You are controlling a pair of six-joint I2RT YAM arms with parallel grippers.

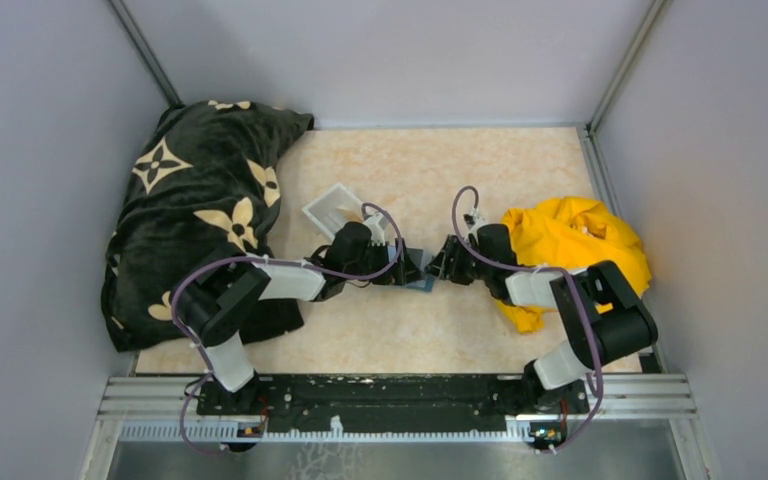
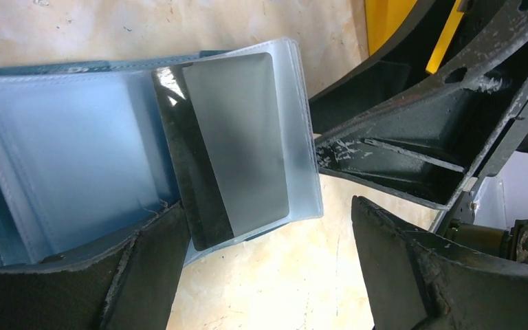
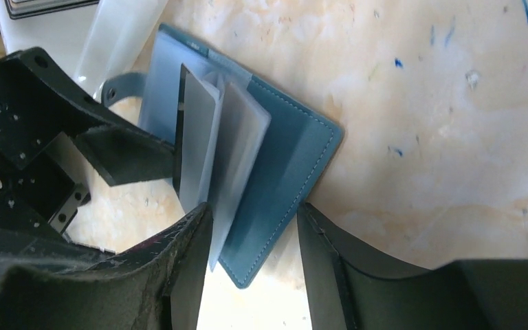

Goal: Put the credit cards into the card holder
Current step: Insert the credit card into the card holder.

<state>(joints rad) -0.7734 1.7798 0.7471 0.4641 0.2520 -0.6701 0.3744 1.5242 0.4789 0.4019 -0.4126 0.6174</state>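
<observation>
While the table (image 3: pixel 454 137) bears the open card holder (image 3: pixel 282 158), left gripper (image 2: pixel 268 220) spread wide, right gripper (image 3: pixel 253 213) straddling its cover, grip unclear, the grey card (image 2: pixel 237 137) between the left jaws should slide squarely into its sleeve.

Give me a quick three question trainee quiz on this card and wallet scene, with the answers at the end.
1. True or false: the card holder lies shut.
2. The grey card sits in: A a clear sleeve, B the white tray, C the yellow cloth.
3. Fill in: the left pincer has its jaws standing ____.
Key: 1 false, it lies open; 2 A; 3 open.
</observation>
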